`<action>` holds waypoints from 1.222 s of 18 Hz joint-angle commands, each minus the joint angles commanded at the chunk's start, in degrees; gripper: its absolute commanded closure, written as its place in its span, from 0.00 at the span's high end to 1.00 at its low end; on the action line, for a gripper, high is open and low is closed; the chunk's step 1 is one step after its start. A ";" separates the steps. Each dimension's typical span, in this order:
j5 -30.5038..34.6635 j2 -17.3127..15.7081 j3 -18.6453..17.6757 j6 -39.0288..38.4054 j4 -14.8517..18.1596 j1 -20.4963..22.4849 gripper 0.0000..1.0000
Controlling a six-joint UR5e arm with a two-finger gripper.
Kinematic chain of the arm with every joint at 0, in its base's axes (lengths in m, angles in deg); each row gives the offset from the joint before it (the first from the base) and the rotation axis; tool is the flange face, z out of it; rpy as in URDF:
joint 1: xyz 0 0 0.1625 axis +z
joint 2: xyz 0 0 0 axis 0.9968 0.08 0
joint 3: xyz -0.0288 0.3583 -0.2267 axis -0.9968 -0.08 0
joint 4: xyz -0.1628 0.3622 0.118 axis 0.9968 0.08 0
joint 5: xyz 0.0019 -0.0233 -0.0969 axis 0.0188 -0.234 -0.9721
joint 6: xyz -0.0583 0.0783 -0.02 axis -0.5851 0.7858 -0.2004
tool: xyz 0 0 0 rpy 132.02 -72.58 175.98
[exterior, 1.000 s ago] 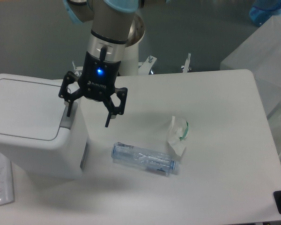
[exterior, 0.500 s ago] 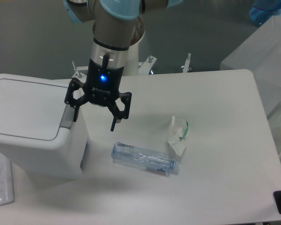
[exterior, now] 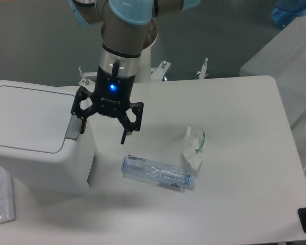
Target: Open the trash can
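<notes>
The trash can (exterior: pixel 35 135) is a big white boxy bin at the table's left, its flat lid down and its grey push tab (exterior: pixel 71 130) on the right edge. My gripper (exterior: pixel 103 135) hangs open just right of the bin, pointing down. Its left fingertip (exterior: pixel 82 127) is right beside the grey tab, and I cannot tell whether it touches. Its right fingertip (exterior: pixel 124 138) hangs over the table. Nothing is held between the fingers.
A clear plastic bottle (exterior: pixel 155 172) lies on its side in front of the gripper. A crumpled white wrapper with green print (exterior: pixel 194 145) sits to its right. A clear bag (exterior: pixel 0 196) lies at the lower left by the bin.
The gripper has shifted a little right and down over the last second, turning slightly, so its left finger now sits lower beside the grey tab. The lid has not moved.
</notes>
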 joint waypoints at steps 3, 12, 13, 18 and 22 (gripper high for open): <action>0.00 0.00 0.00 0.00 0.00 0.00 1.00; -0.26 -0.88 1.23 -2.46 0.44 0.00 1.00; -0.26 -0.79 1.14 -2.72 0.44 -0.09 1.00; 0.00 -0.79 0.00 -2.72 0.44 -1.23 1.00; 0.00 -0.62 -0.09 -2.72 0.44 -1.23 1.00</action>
